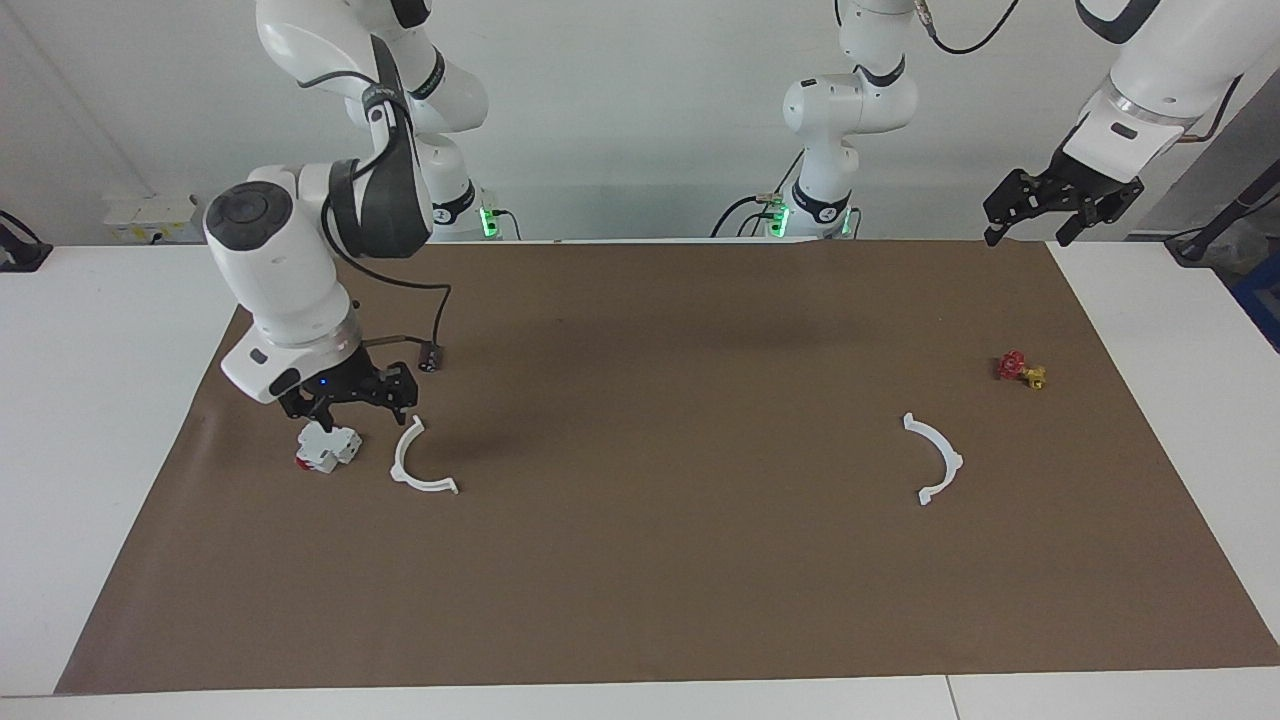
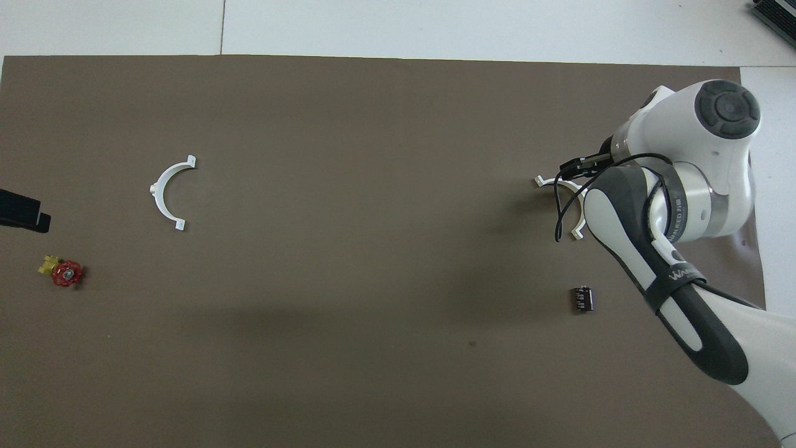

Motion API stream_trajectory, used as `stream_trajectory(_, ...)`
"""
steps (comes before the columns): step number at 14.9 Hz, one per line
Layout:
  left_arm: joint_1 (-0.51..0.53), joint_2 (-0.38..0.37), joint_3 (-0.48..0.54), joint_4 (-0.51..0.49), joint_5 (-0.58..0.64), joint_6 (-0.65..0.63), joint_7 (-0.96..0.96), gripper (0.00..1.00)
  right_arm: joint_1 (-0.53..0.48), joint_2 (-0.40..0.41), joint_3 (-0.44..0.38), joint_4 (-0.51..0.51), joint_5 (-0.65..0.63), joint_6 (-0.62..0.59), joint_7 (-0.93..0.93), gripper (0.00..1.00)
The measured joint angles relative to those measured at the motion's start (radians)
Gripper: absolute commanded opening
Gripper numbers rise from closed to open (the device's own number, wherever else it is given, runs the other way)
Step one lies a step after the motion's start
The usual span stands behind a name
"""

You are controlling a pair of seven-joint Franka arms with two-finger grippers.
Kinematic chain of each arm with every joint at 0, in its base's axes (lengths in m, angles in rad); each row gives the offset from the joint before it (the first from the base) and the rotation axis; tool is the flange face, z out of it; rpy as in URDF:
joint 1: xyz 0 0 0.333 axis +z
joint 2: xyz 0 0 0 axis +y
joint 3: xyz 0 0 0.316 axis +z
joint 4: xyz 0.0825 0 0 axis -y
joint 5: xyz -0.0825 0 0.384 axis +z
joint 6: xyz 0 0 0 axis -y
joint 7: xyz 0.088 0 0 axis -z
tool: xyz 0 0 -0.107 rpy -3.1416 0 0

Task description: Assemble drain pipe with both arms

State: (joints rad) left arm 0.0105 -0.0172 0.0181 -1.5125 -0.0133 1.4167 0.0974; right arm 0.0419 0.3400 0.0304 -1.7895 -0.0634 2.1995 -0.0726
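Two white half-rings of the drain pipe lie apart on the brown mat. One half-ring point(image 1: 423, 466) lies toward the right arm's end, partly hidden under the arm in the overhead view point(image 2: 551, 183). The other half-ring point(image 1: 938, 455) lies toward the left arm's end point(image 2: 163, 190). My right gripper point(image 1: 350, 403) hangs low over the mat, above the white block and next to the first half-ring; I cannot tell whether it touches either. My left gripper point(image 1: 1028, 235) is raised over the mat's side edge, open and empty; only its edge shows in the overhead view point(image 2: 23, 213).
A white boxy block with a red end point(image 1: 325, 447) lies beside the first half-ring, hidden in the overhead view. A small dark cylinder point(image 1: 430, 357) point(image 2: 583, 298) lies nearer to the robots than that half-ring. A red and yellow part point(image 1: 1020, 370) point(image 2: 62, 272) lies near the left arm's end.
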Motion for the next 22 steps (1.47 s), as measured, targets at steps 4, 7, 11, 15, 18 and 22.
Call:
stream_trajectory(4,0.000,0.000,0.000,0.000,0.000,0.000,0.000,1.00,-0.003,-0.002,-0.002,-0.061,0.000,0.032,-0.055,0.86)
stream_trajectory(7,0.000,0.000,0.000,0.000,0.000,0.000,0.000,1.00,-0.011,-0.003,-0.002,-0.118,0.000,0.093,-0.073,0.84)
stream_trajectory(11,0.000,0.000,0.000,0.000,0.000,0.000,0.000,1.00,-0.057,-0.003,-0.003,-0.171,0.001,0.143,-0.118,0.78)
stream_trajectory(15,0.000,0.000,0.000,0.000,0.000,0.000,0.000,1.00,-0.053,-0.004,0.001,-0.199,0.001,0.169,-0.122,0.72)
stream_trajectory(18,0.000,0.000,0.000,0.000,0.000,0.000,0.000,1.00,-0.045,-0.004,0.001,-0.200,0.001,0.169,-0.122,0.65)
stream_trajectory(22,0.000,0.000,0.000,0.000,0.000,0.000,0.000,1.00,-0.043,-0.005,0.002,-0.201,0.001,0.169,-0.122,0.54)
